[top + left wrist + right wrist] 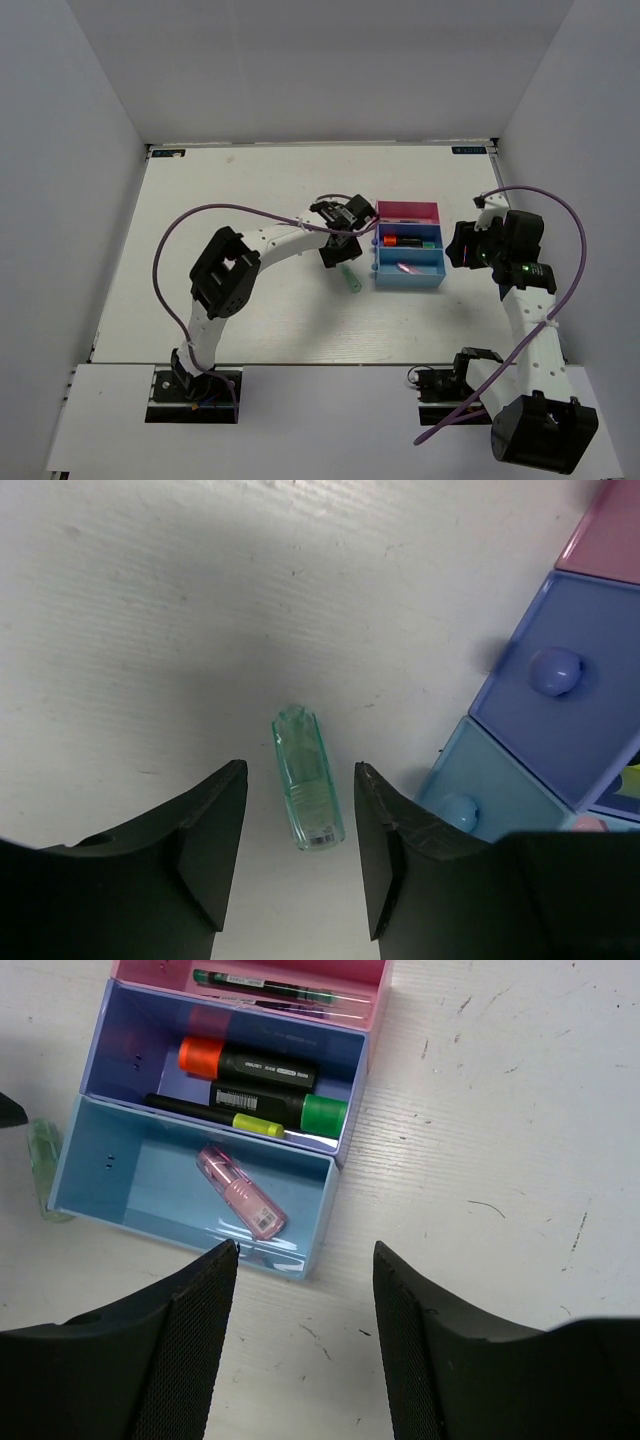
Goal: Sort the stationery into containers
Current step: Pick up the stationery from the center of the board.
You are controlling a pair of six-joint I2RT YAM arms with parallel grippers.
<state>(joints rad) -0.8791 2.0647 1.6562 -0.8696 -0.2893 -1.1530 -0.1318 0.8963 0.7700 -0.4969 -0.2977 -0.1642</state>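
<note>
The pale green marker (308,788) is lying flat on the table (140,620), just beside the light blue tray (490,770). Its long axis is running down the gap of the left gripper (298,772), narrow end pointing away from the wrist. The jaws are standing spread, one on either side, not touching it. The right gripper (305,1255) is hovering spread, holding nothing, near the same tray, where a pink marker (240,1192) is lying diagonally.
</note>
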